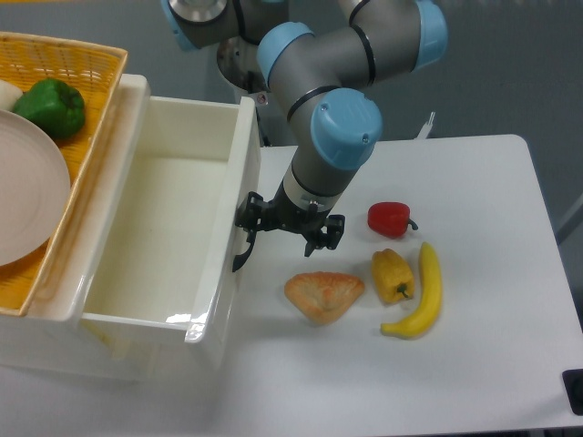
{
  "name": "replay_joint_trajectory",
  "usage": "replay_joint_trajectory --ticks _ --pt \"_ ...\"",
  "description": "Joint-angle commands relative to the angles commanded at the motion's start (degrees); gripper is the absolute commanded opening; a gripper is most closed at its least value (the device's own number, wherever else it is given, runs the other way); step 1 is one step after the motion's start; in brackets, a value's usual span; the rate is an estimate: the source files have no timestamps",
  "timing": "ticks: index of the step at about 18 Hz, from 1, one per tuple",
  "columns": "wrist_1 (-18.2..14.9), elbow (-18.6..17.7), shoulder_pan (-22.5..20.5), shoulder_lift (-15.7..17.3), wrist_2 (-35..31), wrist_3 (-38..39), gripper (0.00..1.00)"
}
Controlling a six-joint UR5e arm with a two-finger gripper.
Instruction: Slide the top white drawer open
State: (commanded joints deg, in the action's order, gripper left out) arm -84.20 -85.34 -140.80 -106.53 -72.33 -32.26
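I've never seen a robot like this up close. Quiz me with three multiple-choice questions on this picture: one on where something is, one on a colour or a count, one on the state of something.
1. Where is the green pepper?
A. in the yellow woven basket
B. inside the drawer
C. beside the banana

2. How many food items lie on the white table?
A. two
B. four
C. six

3. What state is the top white drawer in?
A. shut
B. pulled open and empty
C. pulled open and full of fruit

Answers:
1 A, it sits in the basket next to a plate.
2 B: red pepper, yellow pepper, banana, pastry.
3 B, its bare white floor shows, with the gripper at its black handle.
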Motion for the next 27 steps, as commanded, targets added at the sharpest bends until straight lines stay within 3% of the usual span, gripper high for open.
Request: replay_joint_trajectory --ticks 4,12,17,22,25,27 --pt "-1.50 0.00 -1.32 0.27 0.18 0.00 1.00" --pt "-0.71 0.53 -3.51 0.79 -0.08 -0.52 1.00" --pt "-0.09 1.93 -5.19 0.70 -2.19 -7.90 1.00" --pt "0.00 1.58 -5.10 0.18 -12.91 -20.11 1.00" --pt "0.17 2.72 -5.54 -0.09 -13.01 -23.19 1.00" --pt "1.22 3.08 -6.06 -0.17 -13.18 -29.85 1.00"
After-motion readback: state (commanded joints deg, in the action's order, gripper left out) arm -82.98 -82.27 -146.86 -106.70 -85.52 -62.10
